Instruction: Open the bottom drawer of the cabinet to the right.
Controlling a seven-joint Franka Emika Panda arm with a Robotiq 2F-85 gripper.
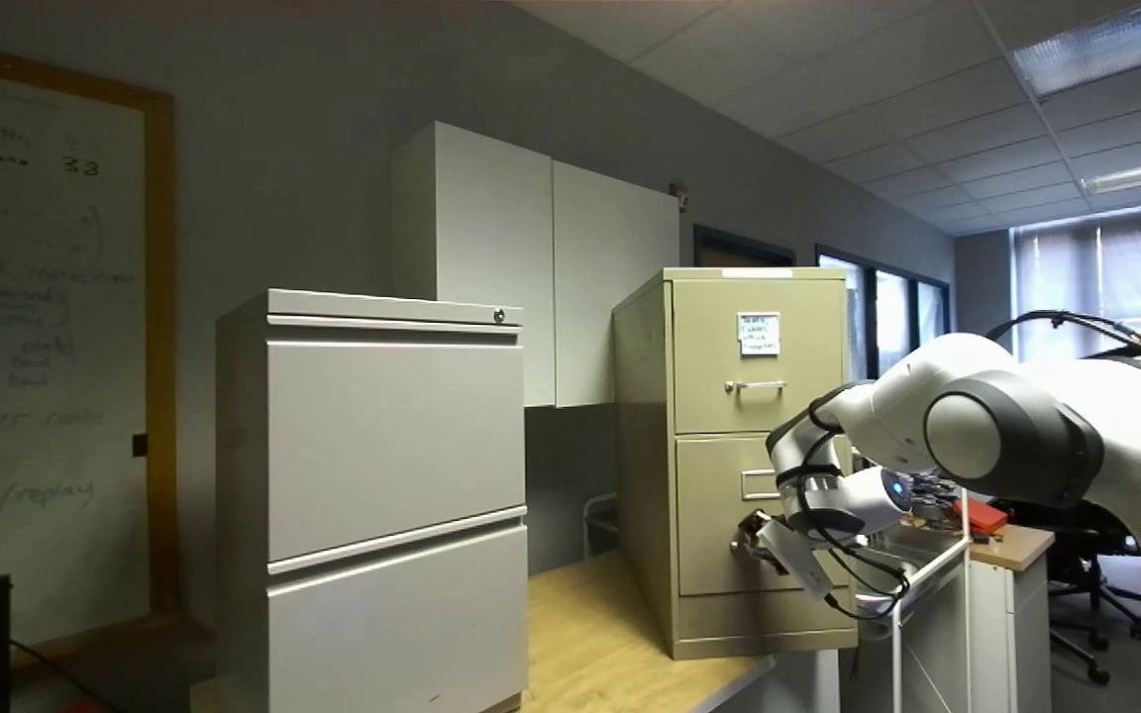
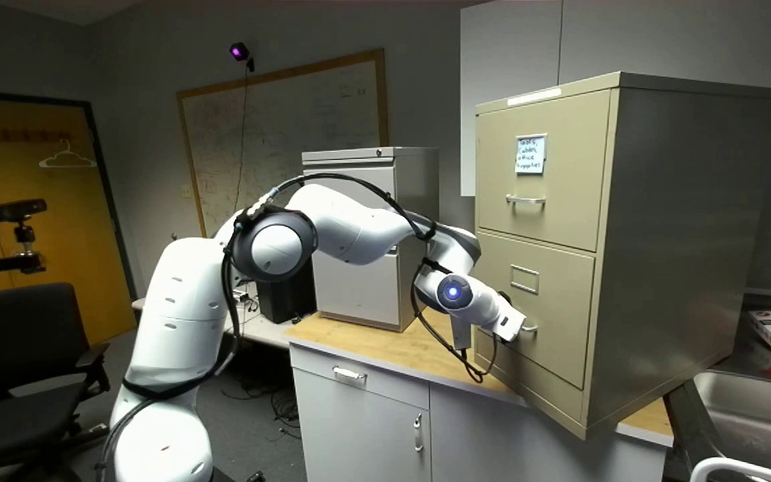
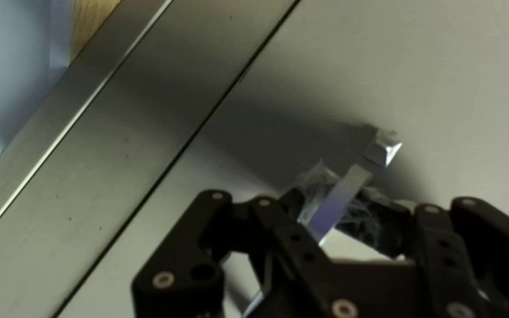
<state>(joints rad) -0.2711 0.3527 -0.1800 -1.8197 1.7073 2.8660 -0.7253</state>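
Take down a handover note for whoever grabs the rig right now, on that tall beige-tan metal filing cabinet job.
Gripper: black two-fingered gripper, shut on the silver metal bar handle.
Where: handle on the flat beige-tan metal bottom drawer, in the tall beige-tan metal filing cabinet, standing on a light wooden counter.
Done: handle gripped.
Left: the drawer is closed; likely next, pull it straight outward.

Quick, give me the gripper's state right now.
Gripper: closed, holding the handle of the bottom drawer.
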